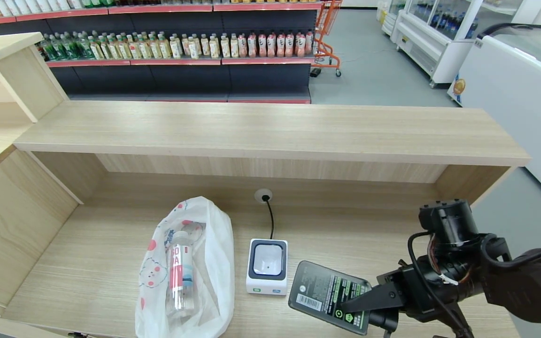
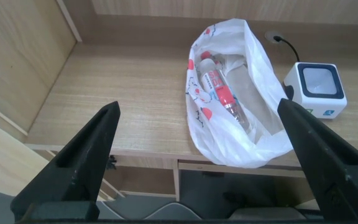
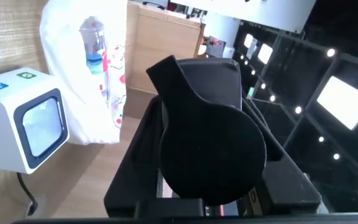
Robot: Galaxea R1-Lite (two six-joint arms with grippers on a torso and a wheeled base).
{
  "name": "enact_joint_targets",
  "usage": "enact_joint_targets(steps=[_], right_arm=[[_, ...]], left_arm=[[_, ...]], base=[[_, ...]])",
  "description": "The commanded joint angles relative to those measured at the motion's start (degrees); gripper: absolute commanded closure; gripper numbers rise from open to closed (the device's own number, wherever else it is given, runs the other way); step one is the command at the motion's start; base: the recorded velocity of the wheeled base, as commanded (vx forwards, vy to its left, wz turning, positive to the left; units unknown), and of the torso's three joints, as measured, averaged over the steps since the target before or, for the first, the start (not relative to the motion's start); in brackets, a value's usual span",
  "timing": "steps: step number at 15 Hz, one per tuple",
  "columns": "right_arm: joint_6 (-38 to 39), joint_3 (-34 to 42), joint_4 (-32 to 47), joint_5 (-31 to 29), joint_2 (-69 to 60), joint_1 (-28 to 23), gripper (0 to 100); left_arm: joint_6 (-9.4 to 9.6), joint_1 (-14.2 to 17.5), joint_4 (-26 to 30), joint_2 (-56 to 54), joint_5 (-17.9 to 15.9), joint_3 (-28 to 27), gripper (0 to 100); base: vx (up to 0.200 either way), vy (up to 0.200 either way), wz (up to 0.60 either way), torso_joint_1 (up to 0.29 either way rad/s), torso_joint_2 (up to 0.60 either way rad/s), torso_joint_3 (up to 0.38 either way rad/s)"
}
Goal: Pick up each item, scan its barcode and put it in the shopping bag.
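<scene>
The package [image 1: 329,295] is a flat, dark pouch with rounded corners, green print and a white barcode label on its upturned face. It is held above the bench [image 1: 369,230], just to the right of the scanner [image 1: 267,272]. Its long axis runs across the bench, with the free short end toward the scanner. The right gripper [image 1: 351,307] has its jaws closed on the opposite end. The left gripper [image 2: 199,106] has its jaws spread wide and empty. The shopping bag [image 1: 216,277] lies left of the scanner and contains a bottle [image 1: 180,272].

Barcode sticker and green-white print on dark pouch [image 1: 329,295]: too small to read. Red letters on bottle [image 1: 180,272] label unclear through shopping bag [image 1: 218,281].
</scene>
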Motion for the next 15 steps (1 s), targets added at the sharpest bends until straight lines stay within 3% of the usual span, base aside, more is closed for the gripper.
enact_joint_targets(steps=[1, 12, 15], right_arm=[[-0.1, -0.1, 0.0, 0.1, -0.2, 0.1, 100], [-1.4, -1.4, 0.1, 1.2, 0.5, 0.1, 100], [-1.0, -3.5, 0.7, 1.3, 3.3, 2.3, 100]], left_arm=[[0.01, 0.0, 0.0, 0.1, 0.0, 0.0, 0], [0.01, 0.0, 0.0, 0.0, 0.0, 0.0, 0], [-0.07, 0.0, 0.0, 0.1, 0.0, 0.0, 0]], base=[[0.0, 0.0, 0.0, 0.0, 0.0, 0.0], [0.0, 0.0, 0.0, 0.0, 0.0, 0.0], [0.0, 0.0, 0.0, 0.0, 0.0, 0.0]])
